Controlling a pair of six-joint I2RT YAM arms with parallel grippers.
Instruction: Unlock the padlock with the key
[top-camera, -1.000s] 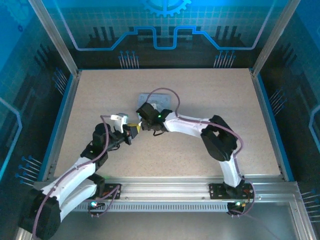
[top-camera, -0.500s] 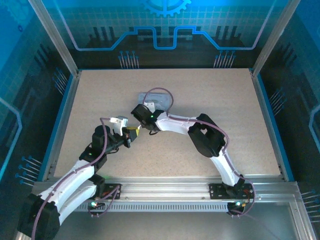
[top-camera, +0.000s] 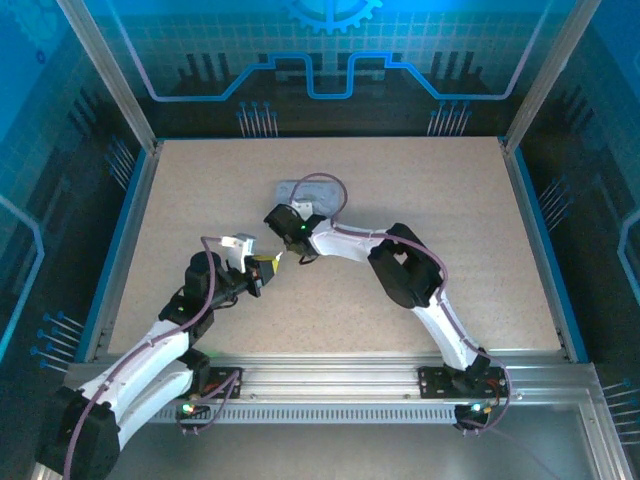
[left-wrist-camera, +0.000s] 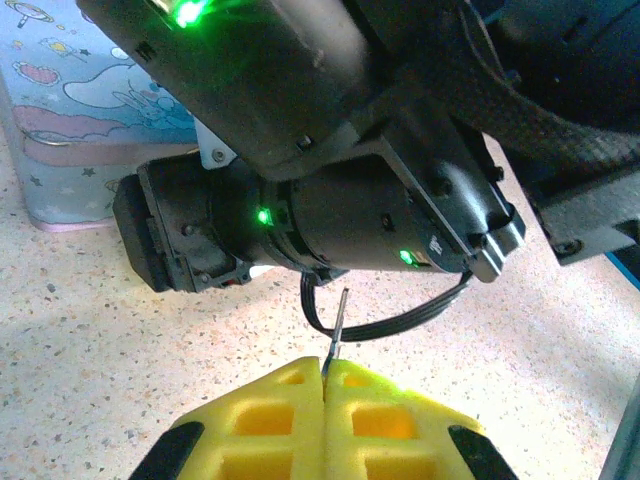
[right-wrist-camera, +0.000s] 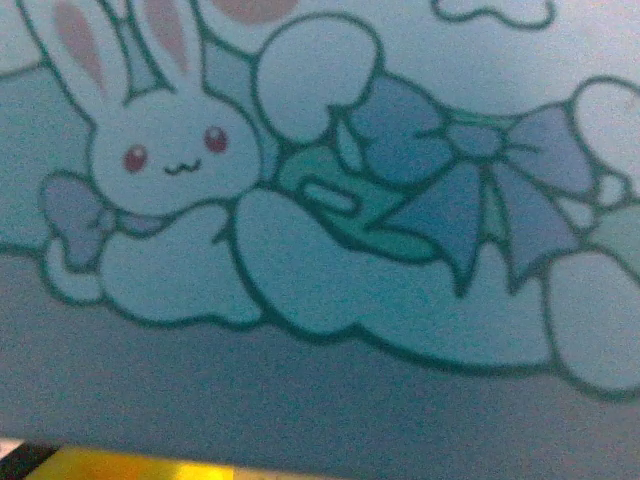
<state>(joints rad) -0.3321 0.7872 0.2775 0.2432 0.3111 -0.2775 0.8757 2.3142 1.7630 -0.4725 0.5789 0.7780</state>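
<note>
Where yellow pads (left-wrist-camera: 265, 425) meet: key (left-wrist-camera: 337, 322), thin sliver upright, pinched in fully closed left gripper (left-wrist-camera: 324, 378).
Right gripper (top-camera: 281, 217): close to tin (right-wrist-camera: 330, 400); width impossible to tell.
Tin print: cartoon rabbit (right-wrist-camera: 165, 140), blue bow (right-wrist-camera: 470, 195).

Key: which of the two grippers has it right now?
The left gripper; its yellow pads pinch the thin key. The right gripper faces the cartoon tin.

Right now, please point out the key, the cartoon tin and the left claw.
key (left-wrist-camera: 337, 325), left wrist view, on its thin shaft.
cartoon tin (left-wrist-camera: 90, 110), left wrist view, on its printed face.
left claw (left-wrist-camera: 325, 385), left wrist view, between its yellow fingertips.
</note>
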